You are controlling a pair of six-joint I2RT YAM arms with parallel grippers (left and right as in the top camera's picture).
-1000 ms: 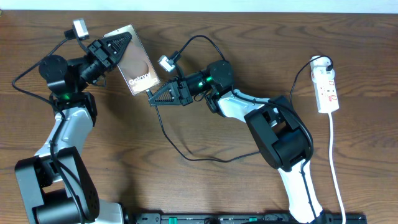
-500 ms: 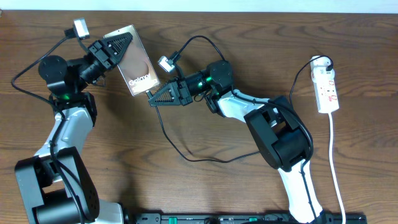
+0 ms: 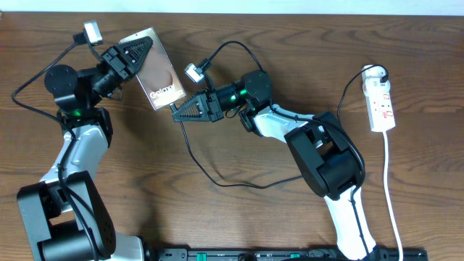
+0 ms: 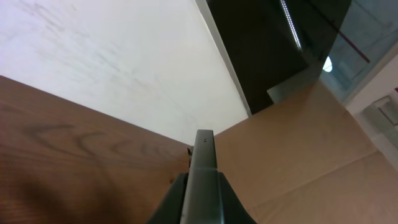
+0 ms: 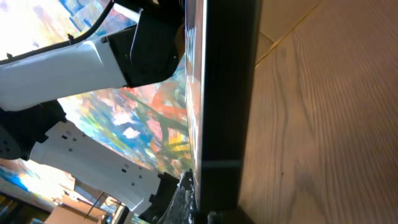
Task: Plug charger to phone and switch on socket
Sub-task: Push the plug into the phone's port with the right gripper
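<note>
Even bright light, faint soft shadows on the table [image 3: 181, 225], left wrist foreground blurred, right wrist wood grain crisp

Left arm [image 3: 76, 148] and right arm [image 3: 279, 123] are the same build: white shell links, black joint housings, chunky black motor blocks. Left tool [image 3: 147, 46] and right tool [image 3: 178, 114] are black with ribbed, tapering triangular fingers. Left LED [image 3: 73, 112] and right LED [image 3: 230, 93] glow green. Left camera box [image 3: 92, 32] and right camera box [image 3: 192, 72] are small and grey, each trailing a thin black cable.

charger cable [image 3: 246, 186] loops across mid table [image 3: 159, 210], right arm [image 3: 330, 159] stands btw it & socket [image 3: 382, 101], open room front-left
</note>
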